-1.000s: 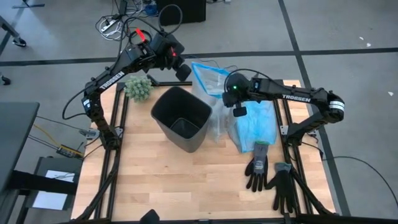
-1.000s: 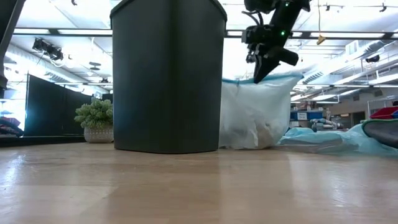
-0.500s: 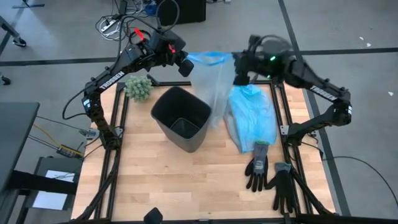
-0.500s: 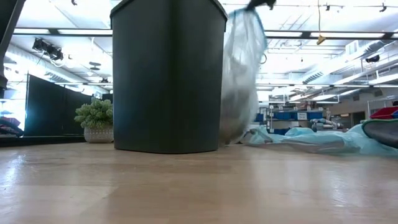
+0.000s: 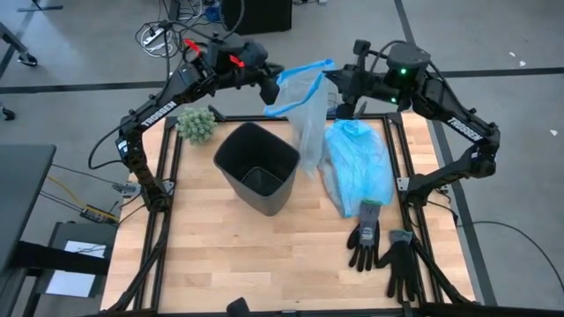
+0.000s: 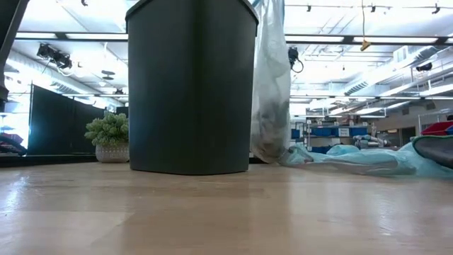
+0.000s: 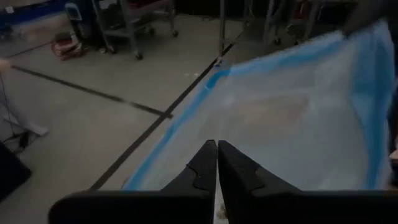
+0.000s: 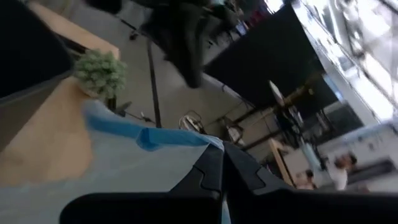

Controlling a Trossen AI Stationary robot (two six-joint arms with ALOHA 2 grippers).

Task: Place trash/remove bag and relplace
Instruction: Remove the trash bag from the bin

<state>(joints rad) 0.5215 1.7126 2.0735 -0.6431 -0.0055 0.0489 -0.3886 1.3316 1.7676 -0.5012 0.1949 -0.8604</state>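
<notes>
Compared with the earlier frames, the bag (image 5: 304, 114) is shown lifted from a slumped heap beside the black bin (image 5: 256, 167) and stretched upward, both arms having risen. It now hangs between the left gripper (image 5: 270, 91) and the right gripper (image 5: 339, 99), above the far side of the table (image 5: 264, 255), with its lower end trailing down just beside the bin's right wall. In the low view the bag (image 6: 270, 85) is seen as a tall, narrow drape whose bottom, darkened by what appears to be trash, reaches about to the tabletop. The right gripper is closed, its fingers pinched on the blue-edged rim of the bag; in the left wrist view the left gripper's fingers (image 7: 205, 168) are shown nearly shut in front of the film, not gripping it. A light-blue plastic bag (image 5: 359, 167) lies on the table to the right, with black gloves (image 5: 379, 246) nearer the front edge and a green fuzzy clump (image 5: 196, 125) at the far left.

The film is judged thin, limp and slippery, and light apart from the contents at its bottom; tearing under a sharp pull is considered possible. The reinforced rim is judged the best hold, taken at two opposite points so that the mouth is kept open and the load hangs centred.
</notes>
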